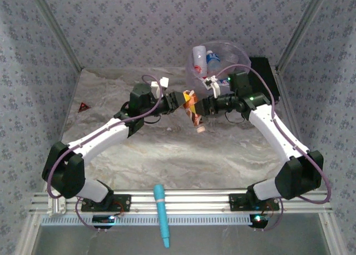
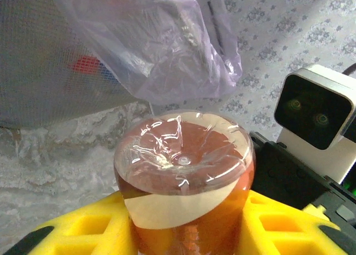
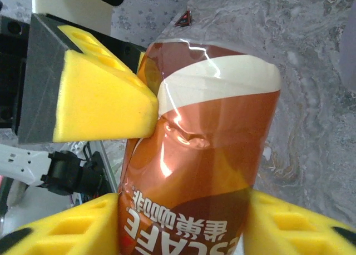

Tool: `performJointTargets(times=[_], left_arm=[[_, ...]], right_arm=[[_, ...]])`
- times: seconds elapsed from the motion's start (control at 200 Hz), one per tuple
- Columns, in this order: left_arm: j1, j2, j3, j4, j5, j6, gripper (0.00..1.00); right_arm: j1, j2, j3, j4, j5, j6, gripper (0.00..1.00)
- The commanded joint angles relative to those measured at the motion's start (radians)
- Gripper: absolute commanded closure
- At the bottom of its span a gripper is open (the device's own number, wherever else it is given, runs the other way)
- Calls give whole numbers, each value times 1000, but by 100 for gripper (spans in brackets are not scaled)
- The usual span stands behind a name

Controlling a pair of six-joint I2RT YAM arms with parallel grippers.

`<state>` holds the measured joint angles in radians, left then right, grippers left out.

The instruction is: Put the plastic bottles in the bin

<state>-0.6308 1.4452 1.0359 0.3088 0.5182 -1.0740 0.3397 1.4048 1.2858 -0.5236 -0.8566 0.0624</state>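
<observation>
Your round translucent pale-purple plastic bin [image 1: 238,59] stands at the far right of the grey marbled worktop [image 1: 167,149]. A flat black rectangular box [image 1: 266,71] is right beside it; can't tell if they touch. Inside the bin you can see a white bottle [image 1: 199,59] and a blue-labelled bottle [image 1: 212,57]. A long light-blue pen-shaped tool [image 1: 161,210] lies on the near rail between the arm bases, well apart from the hands. There's a small red triangle [image 1: 83,106] at far left.

You have both hands on one brown plastic bottle with a white band [image 1: 192,108], tilted, just in front of the bin. Left hand [image 1: 179,101] is clamped near its clear base, with yellow foam pads [image 2: 83,233] on both sides. Right hand [image 1: 204,106] is clamped on the labelled body, with pads [image 3: 61,233] on both sides.
</observation>
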Motion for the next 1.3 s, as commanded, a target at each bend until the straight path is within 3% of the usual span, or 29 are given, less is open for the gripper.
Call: performJointTargets(times=[0.0, 0.21, 0.315, 0.65, 0.84, 0.92, 1.089, 1.294], left_arm=[[-11, 16, 43, 60, -9, -10, 55], [6, -17, 38, 44, -17, -1, 28], [46, -83, 4, 3, -55, 12, 22], [157, -249, -112, -205, -136, 104, 23], [168, -269, -151, -240, -174, 118, 23], [168, -257, -157, -227, -174, 103, 23], [168, -253, -143, -243, -162, 101, 24], [171, -300, -160, -270, -196, 110, 24]], right_arm=[[3, -4, 45, -14, -62, -3, 53], [-30, -11, 98, -60, -23, -17, 57], [-59, -22, 173, -138, 58, -37, 57], [-117, -55, 425, -192, 511, -64, 65], [-145, 30, 555, -222, 792, 168, 73], [-146, 57, 553, -190, 856, 283, 81], [-145, 119, 546, -128, 942, 491, 86], [-114, 144, 499, -83, 1036, 626, 86]])
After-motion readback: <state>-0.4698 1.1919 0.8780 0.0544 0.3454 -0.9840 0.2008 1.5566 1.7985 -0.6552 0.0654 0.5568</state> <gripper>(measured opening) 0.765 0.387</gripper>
